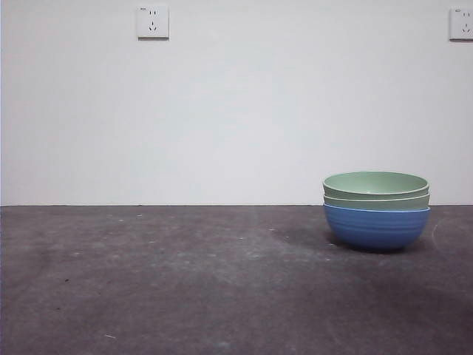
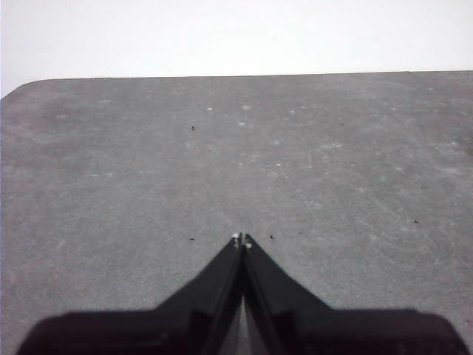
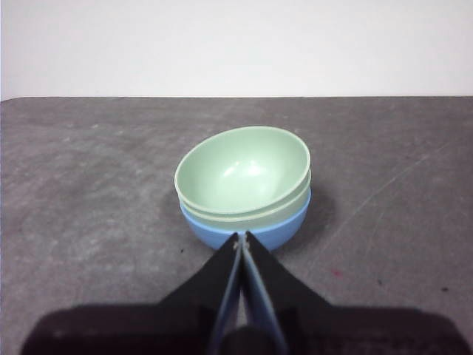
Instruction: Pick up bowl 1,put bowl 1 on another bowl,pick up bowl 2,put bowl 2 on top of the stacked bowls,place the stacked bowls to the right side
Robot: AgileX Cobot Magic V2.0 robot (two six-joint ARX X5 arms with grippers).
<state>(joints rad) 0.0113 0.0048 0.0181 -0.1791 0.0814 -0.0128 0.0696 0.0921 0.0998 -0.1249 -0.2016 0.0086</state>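
Bare grey tabletop (image 1: 185, 296), scuffed and flecked with pale specks, lay nearest the front camera. On its right side stood the stacked bowls (image 1: 376, 211): 2 pale green bowls nested in another bowl (image 1: 376, 228), blue, round, finely ribbed (only the green rims and the top bowl's smooth inside showed). Stack sat upright, nothing touching it. Right gripper (image 3: 242, 238) hung well back from the stack, jaws pressed together, holding nothing. Left gripper (image 2: 242, 240) faced bare table, jaws likewise closed and empty. Behind: white wall, 2 sockets (image 1: 152, 22).
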